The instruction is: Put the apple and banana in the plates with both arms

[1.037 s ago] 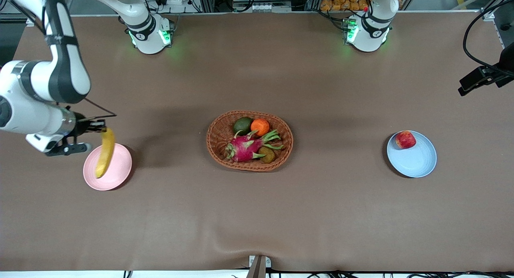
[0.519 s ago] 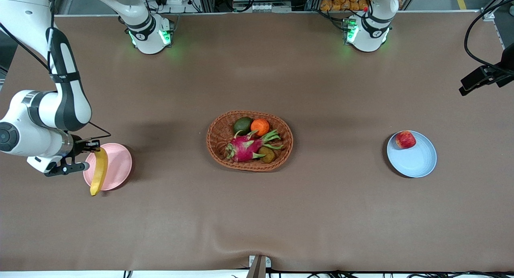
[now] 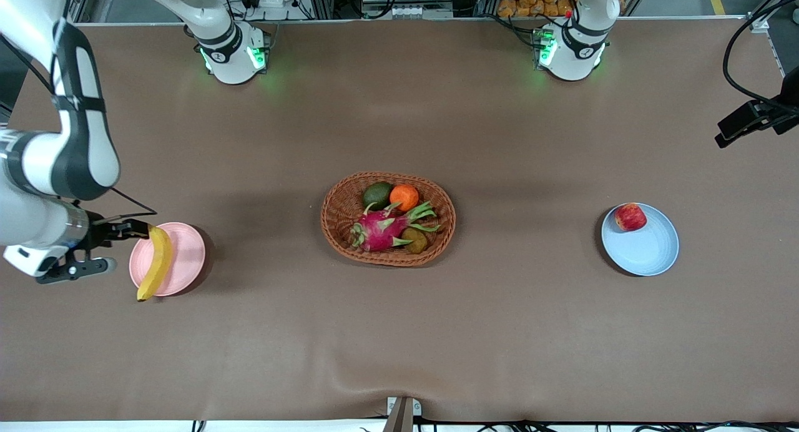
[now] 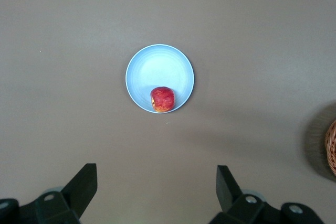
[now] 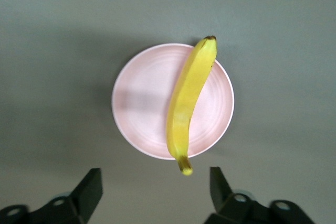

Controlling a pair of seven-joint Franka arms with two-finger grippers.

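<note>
The yellow banana [image 3: 156, 263] lies across the pale pink plate [image 3: 184, 257], its tip sticking out past the rim nearer the front camera. It also shows in the right wrist view [image 5: 188, 103] on the plate [image 5: 142, 103]. My right gripper [image 3: 125, 248] is open and empty beside the plate, toward the right arm's end of the table; in its wrist view [image 5: 156, 188] it is clear of the banana. The red apple [image 3: 630, 217] sits in the light blue plate [image 3: 646, 248]. My left gripper [image 4: 155, 187] is open and empty, high above the apple [image 4: 163, 99] and its plate [image 4: 157, 66].
A woven brown basket [image 3: 337, 216] in the table's middle holds a dragon fruit [image 3: 381, 227], an orange [image 3: 404, 196] and other fruit. Its edge shows in the left wrist view [image 4: 331, 148]. The left gripper's black body [image 3: 746, 123] hangs at the left arm's end of the table.
The right gripper lowered the banana onto the pink plate, let it go and drew back toward the right arm's end of the table. The apple and the left arm have not moved.
</note>
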